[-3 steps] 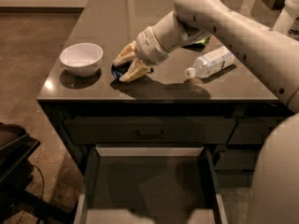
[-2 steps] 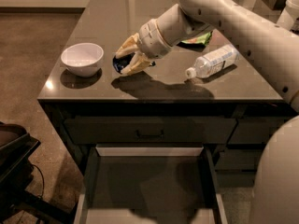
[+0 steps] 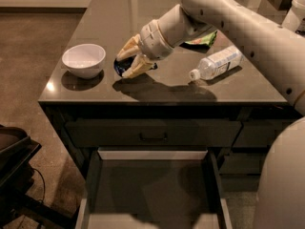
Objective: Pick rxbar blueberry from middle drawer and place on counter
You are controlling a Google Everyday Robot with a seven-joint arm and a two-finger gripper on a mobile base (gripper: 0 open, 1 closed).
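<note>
Gripper (image 3: 122,67) low over the counter (image 3: 112,18), toward its front-left part; tan tapered fingers (image 3: 129,47) opening around the rxbar blueberry (image 3: 119,66), one finger above it and one below. Only a small dark blue edge of the bar shows between the fingers; whether it touches the stone, cannot tell. A soft shadow lies on the counter just under the gripper.

Arm (image 3: 224,13): smooth cream shell with a ribbed pale collar at the wrist, coming in from 2 o'clock.

Counter: glossy grey-brown slab with a thin square edge, carrying reflections.

White round bowl (image 3: 84,58), smooth and glazed, at 9 o'clock of the gripper, near but apart. Clear plastic bottle (image 3: 217,62) lying on its side at 3 o'clock, white cap toward the gripper. Crinkled green snack bag (image 3: 204,38) at 2 o'clock, partly behind the arm.

Middle drawer (image 3: 152,154) pulled open at 6 o'clock, below the counter: wide, shallow, matte grey floor, pale rear edge. Above it a dark drawer front (image 3: 109,133) with a bar handle
</note>
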